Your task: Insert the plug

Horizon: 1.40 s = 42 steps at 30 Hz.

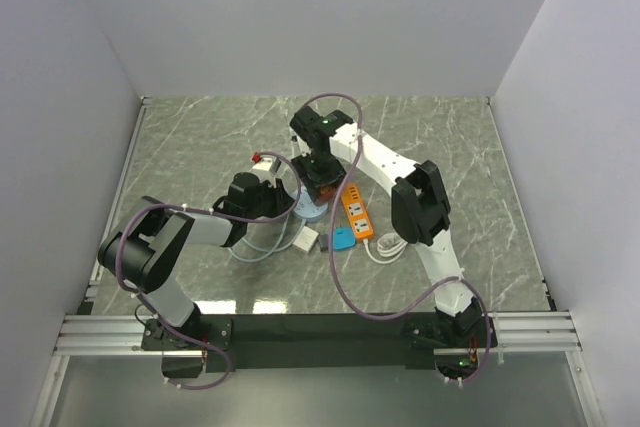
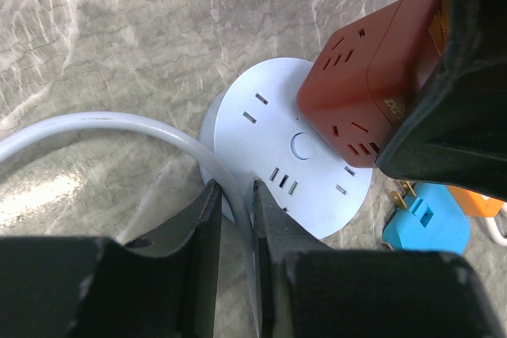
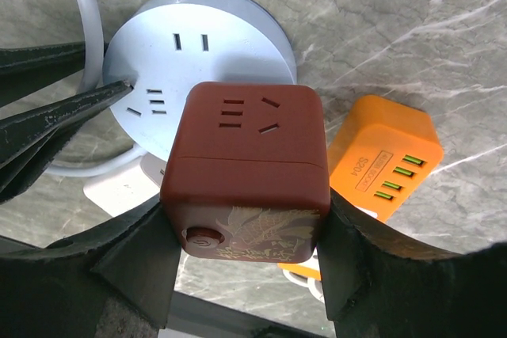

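Right end effector (image 3: 242, 231) is clamped on the red cube plug (image 3: 245, 156), holding it tilted over the round white socket (image 2: 265, 116), at its 2 o'clock edge. Left end effector (image 2: 236, 219) pinches the socket's white cable (image 2: 119, 127) near 9 o'clock, low over the worktop (image 2: 119, 29). Pick-up looks done. The prongs are hidden and the cube doesn't look seated, so aligning and pressing home are left.

Both your arms meet mid marble table (image 1: 200, 147): left gripper (image 1: 276, 196) beside a pale blue round socket (image 1: 311, 211), right gripper (image 1: 320, 183) over it with a red-brown cube (image 1: 322, 189). White cable (image 1: 260, 254) loops under the left; orange power strip (image 1: 357, 213) and blue adapter (image 1: 343, 238) sit nearby.
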Available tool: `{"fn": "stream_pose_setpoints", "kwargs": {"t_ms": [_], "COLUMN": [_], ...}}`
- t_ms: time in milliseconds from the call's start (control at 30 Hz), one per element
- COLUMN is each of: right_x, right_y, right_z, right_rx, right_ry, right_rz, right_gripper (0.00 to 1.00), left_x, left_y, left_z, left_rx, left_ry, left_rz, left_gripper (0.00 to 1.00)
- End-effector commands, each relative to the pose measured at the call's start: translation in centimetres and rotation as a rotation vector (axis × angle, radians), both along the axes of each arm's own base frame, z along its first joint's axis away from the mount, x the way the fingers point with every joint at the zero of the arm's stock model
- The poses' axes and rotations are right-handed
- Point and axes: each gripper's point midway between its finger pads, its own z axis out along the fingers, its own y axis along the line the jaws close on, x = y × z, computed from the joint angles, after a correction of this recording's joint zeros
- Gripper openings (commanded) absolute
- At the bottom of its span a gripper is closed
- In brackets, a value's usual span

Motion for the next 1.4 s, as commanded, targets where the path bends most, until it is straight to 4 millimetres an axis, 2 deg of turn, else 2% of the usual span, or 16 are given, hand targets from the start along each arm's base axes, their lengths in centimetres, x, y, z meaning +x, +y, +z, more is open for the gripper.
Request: {"fn": "stream_pose_setpoints", "kwargs": {"t_ms": [0,267,433,500,567,667,767,967,1000,1033,1100,1133,1200,1233,1367], "right_x": [-0.9,-1.0,-1.0,0.2,0.3,-0.2,-0.5,0.3,0.3,0.7,0.6,0.9,1.2,1.5,2.0], "right_y": [6.2,6.9,6.3,6.6,7.1,7.1,7.6,7.7,7.6,8.0,7.8,8.0,8.1,8.1,8.4], "right_z": [-10.3,-11.3,-12.2,-11.2,-10.6,-11.5,-11.4,-8.8,-8.5,-7.4,-7.1,-6.1,-5.5,-5.0,-4.0], "right_rx": [0.143,0.136,0.102,0.112,0.143,0.143,0.159,0.184,0.185,0.207,0.211,0.226,0.233,0.240,0.255], "right_ry": [0.111,0.145,0.145,0.109,0.109,0.128,0.124,0.054,0.051,0.020,0.009,-0.014,-0.035,-0.051,-0.081], "right_rz": [0.059,0.059,0.054,0.051,0.054,0.038,0.039,0.031,0.030,0.030,0.027,0.026,0.027,0.025,0.034], "right_gripper": [0.00,0.00,0.00,0.00,0.00,0.00,0.00,0.00,0.01,0.07,0.11,0.16,0.22,0.29,0.41], "left_x": [-5.4,-5.4,-5.2,-5.3,-5.4,-5.3,-5.3,-5.2,-5.2,-5.2,-5.2,-5.1,-5.1,-5.1,-5.1], "left_y": [-3.8,-3.8,-3.7,-3.8,-3.8,-3.7,-3.8,-3.7,-3.7,-3.6,-3.6,-3.6,-3.5,-3.5,-3.5], "left_z": [-1.2,-1.3,-1.2,-1.2,-1.2,-1.2,-1.0,-1.2,-1.1,-1.2,-1.1,-1.1,-1.0,-1.0,-0.8], "left_rx": [-0.046,-0.045,-0.042,-0.047,-0.048,-0.042,-0.047,-0.042,-0.041,-0.039,-0.038,-0.037,-0.038,-0.038,-0.036], "left_ry": [0.098,0.095,0.092,0.093,0.095,0.091,0.089,0.092,0.091,0.091,0.089,0.088,0.086,0.085,0.081], "left_rz": [-0.241,-0.250,-0.240,-0.246,-0.246,-0.238,-0.242,-0.234,-0.235,-0.231,-0.230,-0.227,-0.226,-0.228,-0.223], "left_gripper": [0.00,0.01,0.01,0.00,0.01,0.01,0.00,0.00,0.00,0.01,0.00,0.01,0.00,0.01,0.00]}}
